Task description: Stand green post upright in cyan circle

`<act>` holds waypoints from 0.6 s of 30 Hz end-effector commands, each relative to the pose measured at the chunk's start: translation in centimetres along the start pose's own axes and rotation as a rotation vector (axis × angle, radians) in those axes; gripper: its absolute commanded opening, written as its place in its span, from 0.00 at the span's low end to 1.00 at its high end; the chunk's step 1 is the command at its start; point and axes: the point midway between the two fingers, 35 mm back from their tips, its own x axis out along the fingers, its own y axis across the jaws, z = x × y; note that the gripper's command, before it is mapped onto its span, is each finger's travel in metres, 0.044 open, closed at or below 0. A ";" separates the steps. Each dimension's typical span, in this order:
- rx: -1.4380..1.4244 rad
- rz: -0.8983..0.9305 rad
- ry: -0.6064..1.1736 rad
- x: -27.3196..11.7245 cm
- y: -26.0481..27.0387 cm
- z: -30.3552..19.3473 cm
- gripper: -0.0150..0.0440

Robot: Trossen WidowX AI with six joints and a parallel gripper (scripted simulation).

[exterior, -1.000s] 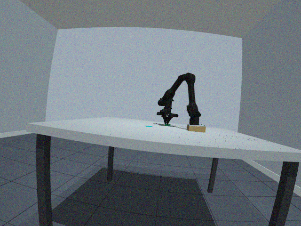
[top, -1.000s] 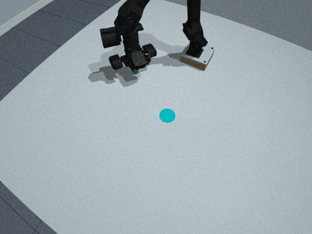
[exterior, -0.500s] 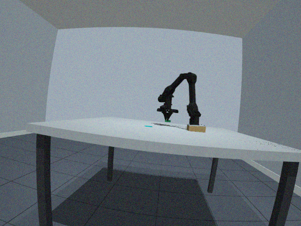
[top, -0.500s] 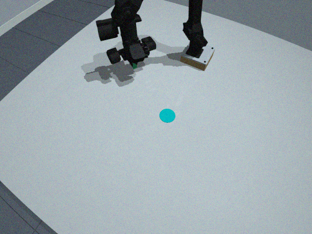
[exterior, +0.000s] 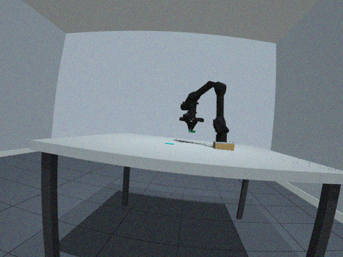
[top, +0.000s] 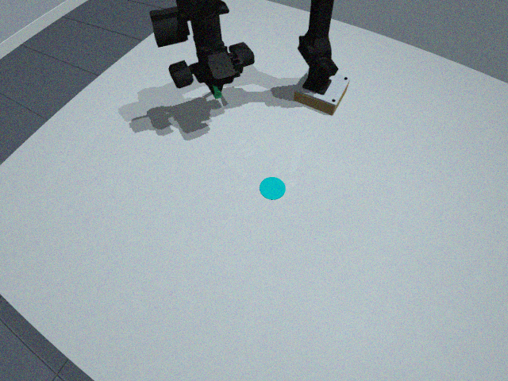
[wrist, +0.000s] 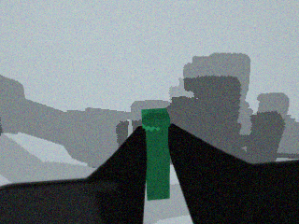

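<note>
Left of base in exterior view, on white tabletop (top: 262, 266) (exterior: 133, 152) — flat cyan circle (top: 272, 188) (exterior: 169, 143). Rightward, above table, black gripper (top: 217, 90) (exterior: 191, 129) (wrist: 155, 131) nearly closed, clamping green post (top: 217, 92) (exterior: 192, 131) (wrist: 158, 159), lying level. Far right, wood-sided base block (top: 332, 107) (exterior: 223, 146). Wrist view alone shows post's squared length — exterior, its height off table.

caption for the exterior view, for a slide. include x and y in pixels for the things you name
WidowX AI arm (exterior: 220, 106) holding a green post (exterior: 192, 131) sideways in its jaws above a white table (exterior: 138, 160) marked with a cyan circle (exterior: 169, 143).

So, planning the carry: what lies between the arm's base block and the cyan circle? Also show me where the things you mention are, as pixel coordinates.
Only bare tabletop (top: 348, 246) between the base block (top: 313, 102) and cyan circle (top: 272, 188), in the top view.
</note>
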 end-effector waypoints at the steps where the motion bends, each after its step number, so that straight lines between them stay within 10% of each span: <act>1: -0.003 -0.015 0.005 -1.8 -0.1 0.0 0.29; 18: -0.019 -0.016 0.011 -3.7 -0.1 1.2 0.29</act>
